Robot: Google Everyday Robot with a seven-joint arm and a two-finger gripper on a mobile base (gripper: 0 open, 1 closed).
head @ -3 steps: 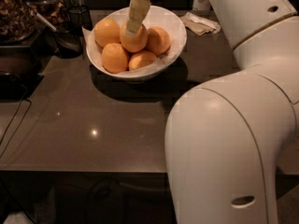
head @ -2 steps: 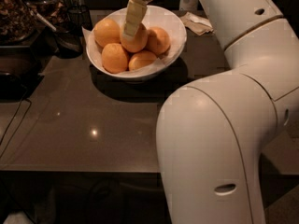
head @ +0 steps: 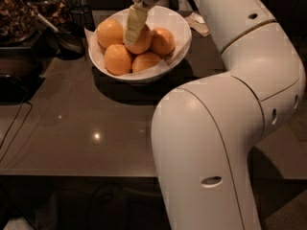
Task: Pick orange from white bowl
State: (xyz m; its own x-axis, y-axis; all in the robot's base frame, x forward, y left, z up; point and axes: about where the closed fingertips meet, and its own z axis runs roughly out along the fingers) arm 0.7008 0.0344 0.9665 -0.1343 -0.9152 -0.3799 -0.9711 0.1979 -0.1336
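The white bowl (head: pixel 178 46) stands at the back of the dark table and holds several oranges. The orange (head: pixel 145 45) lies in the middle of the pile, on top of its fellows. My gripper (head: pixel 135 35) reaches down from the top of the view and sits right at this orange, its beige tip lying across the fruit's left front side. The far side of the orange and the gripper's other side are hidden.
My white arm (head: pixel 225 128) fills the right half of the view. A dark wire-mesh cup (head: pixel 82 16), a black scoop (head: pixel 67 40) and a jar of nuts (head: pixel 17 13) stand left of the bowl. A crumpled napkin (head: pixel 199 24) lies to the right of it. A cable (head: pixel 12 126) runs along the left edge.
The gripper has stayed at the middle orange. The arm's elbow and forearm have swung left and closer, uncovering more of the right side. Bowl and oranges have not moved.
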